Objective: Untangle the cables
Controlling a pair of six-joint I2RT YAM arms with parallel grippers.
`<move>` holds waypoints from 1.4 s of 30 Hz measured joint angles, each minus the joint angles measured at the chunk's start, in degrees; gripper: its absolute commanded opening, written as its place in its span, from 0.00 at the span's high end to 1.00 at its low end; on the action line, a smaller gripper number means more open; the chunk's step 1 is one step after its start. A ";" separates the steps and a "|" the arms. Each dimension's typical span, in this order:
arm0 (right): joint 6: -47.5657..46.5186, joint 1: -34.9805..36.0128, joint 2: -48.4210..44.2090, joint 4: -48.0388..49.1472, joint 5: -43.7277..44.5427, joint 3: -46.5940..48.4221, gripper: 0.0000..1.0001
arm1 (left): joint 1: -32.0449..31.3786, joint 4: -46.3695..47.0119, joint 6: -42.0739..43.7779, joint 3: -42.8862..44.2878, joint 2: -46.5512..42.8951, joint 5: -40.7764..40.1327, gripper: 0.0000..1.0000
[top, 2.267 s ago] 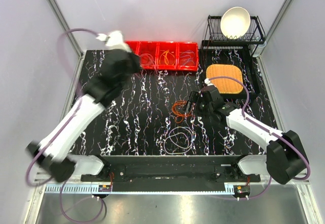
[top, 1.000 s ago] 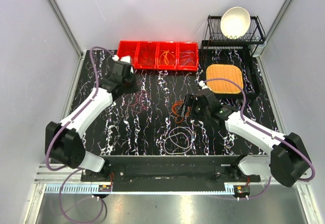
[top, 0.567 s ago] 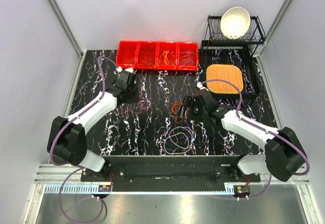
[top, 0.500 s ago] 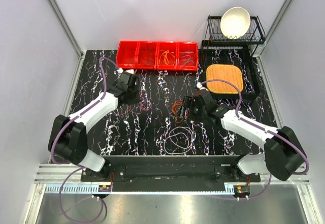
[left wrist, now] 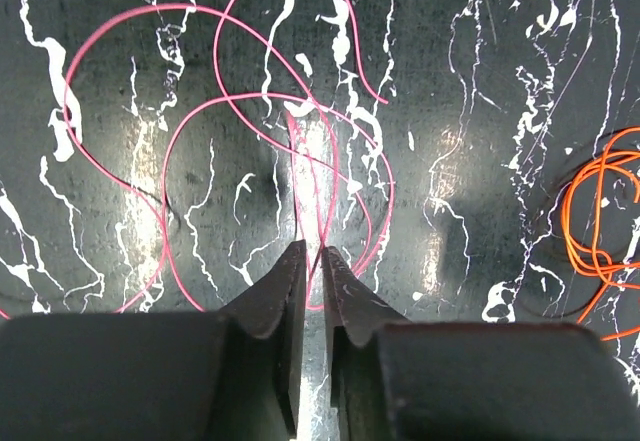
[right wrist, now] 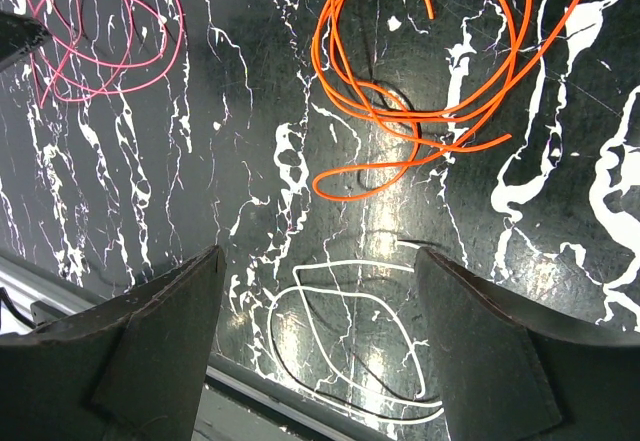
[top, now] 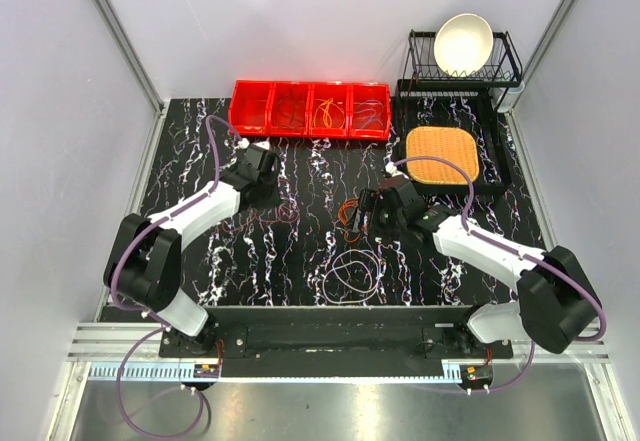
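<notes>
From above, the left gripper (top: 264, 185) is hovering low over a pink cable (top: 276, 207) left of the desk's (top: 180, 166) middle. The right gripper (top: 368, 209) is hanging beside an orange cable (top: 351, 217) at mid-desk, and a white cable (top: 352, 273) is lying near the front edge.

In the left wrist view, the jaws are standing a narrow slit apart, and the pink loops (left wrist: 262, 96) are reaching down to their tips.

In the right wrist view, the jaws are gaping wide over the white cable (right wrist: 330, 263), and the orange coil (right wrist: 430, 113) is lying just beyond.
</notes>
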 measured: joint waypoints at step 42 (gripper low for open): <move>0.00 0.00 1.79 0.57 -0.02 -0.02 0.18 | -0.44 4.44 -1.66 -10.38 -10.19 -1.20 0.28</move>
